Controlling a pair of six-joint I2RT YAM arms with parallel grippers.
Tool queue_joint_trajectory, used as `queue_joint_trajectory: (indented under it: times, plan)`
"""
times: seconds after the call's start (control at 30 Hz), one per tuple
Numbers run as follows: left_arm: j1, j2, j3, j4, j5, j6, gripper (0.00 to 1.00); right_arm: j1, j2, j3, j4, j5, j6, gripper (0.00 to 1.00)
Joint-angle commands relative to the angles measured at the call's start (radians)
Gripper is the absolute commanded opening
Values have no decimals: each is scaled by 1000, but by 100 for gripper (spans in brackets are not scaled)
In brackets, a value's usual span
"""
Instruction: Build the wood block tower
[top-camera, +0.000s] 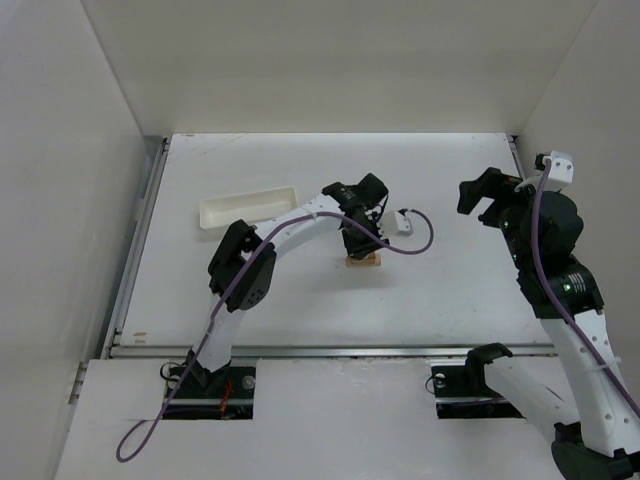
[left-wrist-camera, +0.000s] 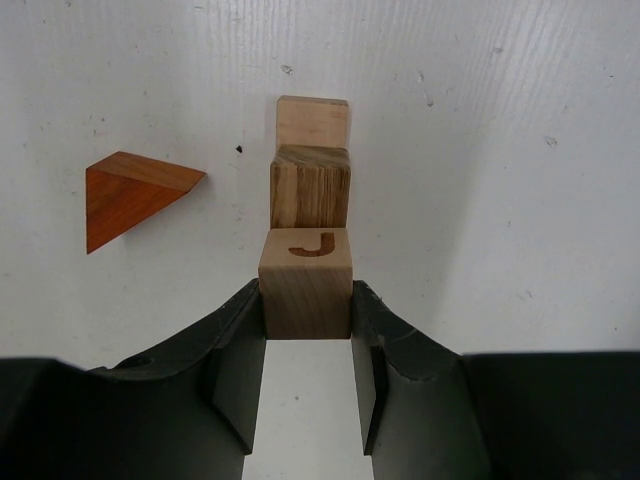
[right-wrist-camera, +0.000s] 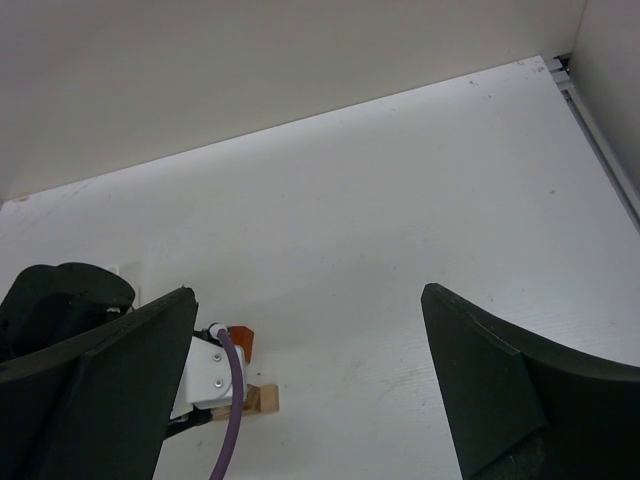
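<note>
The left gripper has its jaws closed on the side faces of the J block, a light tan cube with a letter J burned into its upper face. The governing relation is alignment. In the left wrist view, the J block, a middle block of darker grain and a pale far block form one line running straight away from the jaws. The J block appears to sit against the middle block. It cannot be determined from this view whether the three lie flat in a row or partly on top of each other. The wedge, orange-red and triangular, rests on the counter to the left of that line, apart from all three blocks. In the top view the group sits near the counter centre, directly under the left gripper, with the white tray further back and to the left. The right gripper is well apart at the right side, its jaws spread wide and holding nothing. The left arm is therefore the nearer arm for the wedge, which is judged to be the capping piece.
</note>
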Motion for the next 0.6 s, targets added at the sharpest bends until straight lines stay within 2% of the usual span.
queue_joint_trajectory:
  times: [0.0, 0.57]
  plan:
    - [-1, -3, -1, -10, 9, 17, 8, -6, -11, -5, 13, 12, -12, 100]
    - [-1, 7, -13, 37, 9, -24, 9, -6, -11, -5, 13, 12, -12, 100]
